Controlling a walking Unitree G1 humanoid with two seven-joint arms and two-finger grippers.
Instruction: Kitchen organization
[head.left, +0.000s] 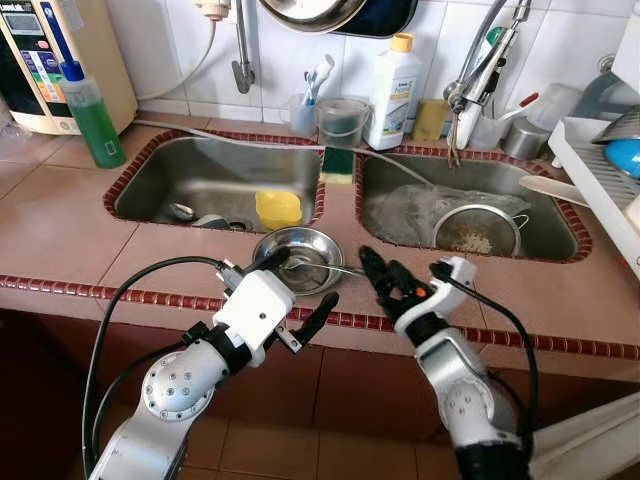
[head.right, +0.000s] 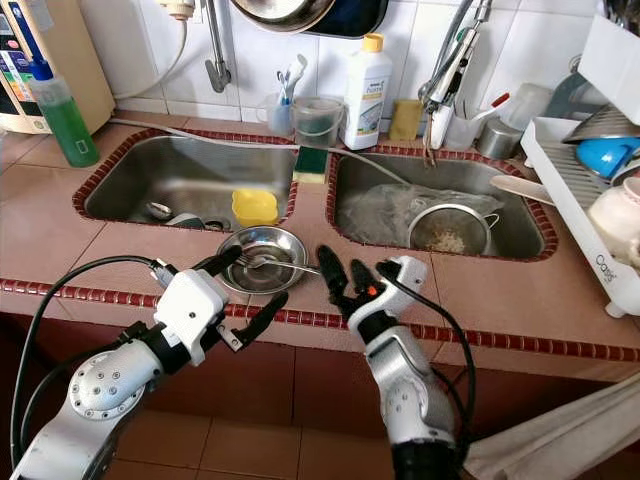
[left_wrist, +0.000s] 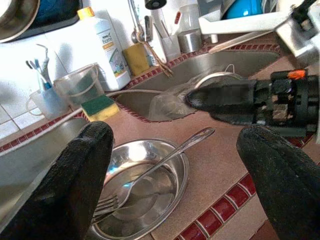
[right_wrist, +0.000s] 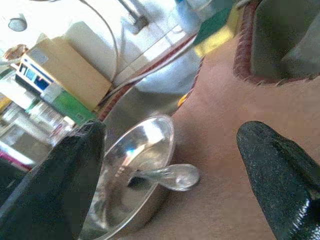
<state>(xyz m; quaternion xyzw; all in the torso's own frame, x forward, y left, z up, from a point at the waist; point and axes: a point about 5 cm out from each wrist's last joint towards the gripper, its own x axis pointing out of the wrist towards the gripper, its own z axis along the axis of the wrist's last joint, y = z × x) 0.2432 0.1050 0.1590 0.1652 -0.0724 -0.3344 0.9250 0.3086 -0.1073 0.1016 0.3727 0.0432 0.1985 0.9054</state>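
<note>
Left gripper (head.left: 300, 285): fingers spread wide, holding nothing, hovering at the counter's front edge just beside the near left rim of the bowl (head.left: 310, 247). Right gripper (head.left: 385, 276): fingers parted, also empty, poised over the counter (head.left: 70, 225) just to the right of the bowl, close to the fork's handle end.

The steel bowl sits on the counter in front of the left sink's right end, near the front edge. A fork (left_wrist: 150, 172) lies in it, tines down in the bowl, handle resting over the rim and pointing toward the right gripper.

Behind it, a yellow cup (head.left: 278, 208) lies in the left sink (head.left: 215, 165); a strainer (head.left: 478, 228) lies in the right sink (head.left: 400, 190). A green-and-yellow sponge (head.left: 337, 163) rests on the divider. A white bottle (head.left: 394, 92) stands at the wall, a green soap bottle (head.left: 92, 112) far left, a dish rack (head.right: 580, 190) far right.
</note>
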